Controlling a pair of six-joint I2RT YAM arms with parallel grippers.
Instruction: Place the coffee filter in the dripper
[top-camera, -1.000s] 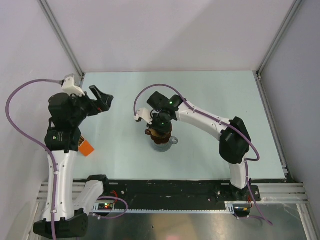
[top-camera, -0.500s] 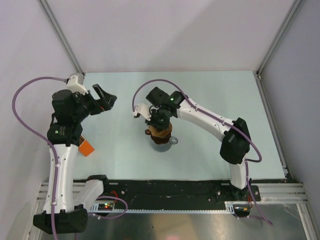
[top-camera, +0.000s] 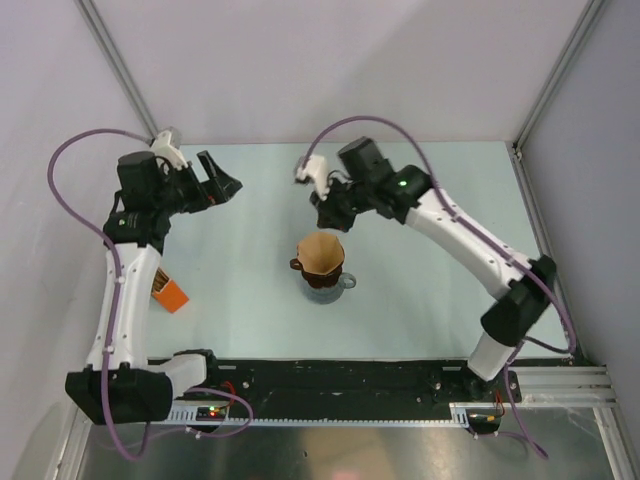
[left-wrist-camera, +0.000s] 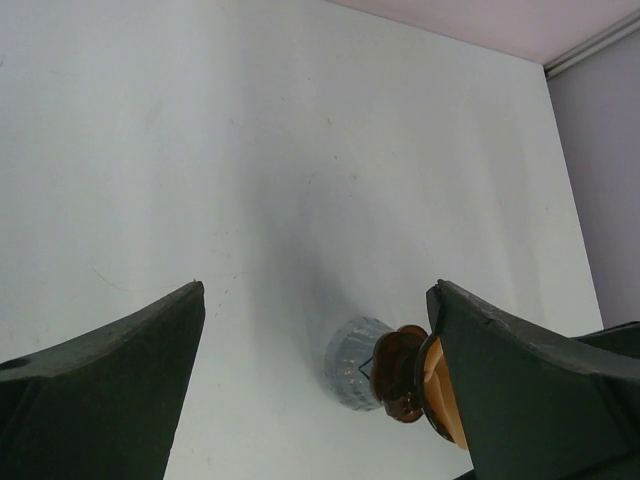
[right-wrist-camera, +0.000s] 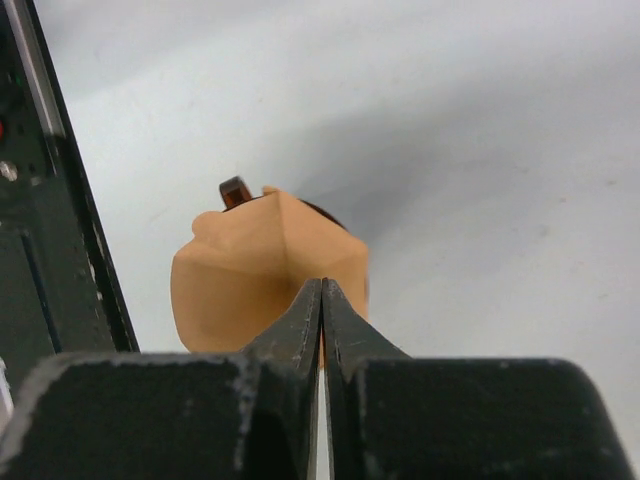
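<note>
Coffee filter (top-camera: 322, 255), just one, sits as a cone inside the single dripper (top-camera: 298, 265) atop one glass jug (top-camera: 337, 285) mid-worktop (top-camera: 450, 200). Right end effector (top-camera: 326, 216) hangs just beyond it, fingers pressed together, empty. Left end effector (top-camera: 226, 184), at the far left, is spread apart. One orange box (top-camera: 171, 294) lies at the near left.

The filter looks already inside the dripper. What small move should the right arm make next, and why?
Probably lift the right gripper away toward its base. The coffee filter sits open as a cone in the dripper, and the fingers are shut on nothing, clear of the paper, so nothing seems left to place.
</note>
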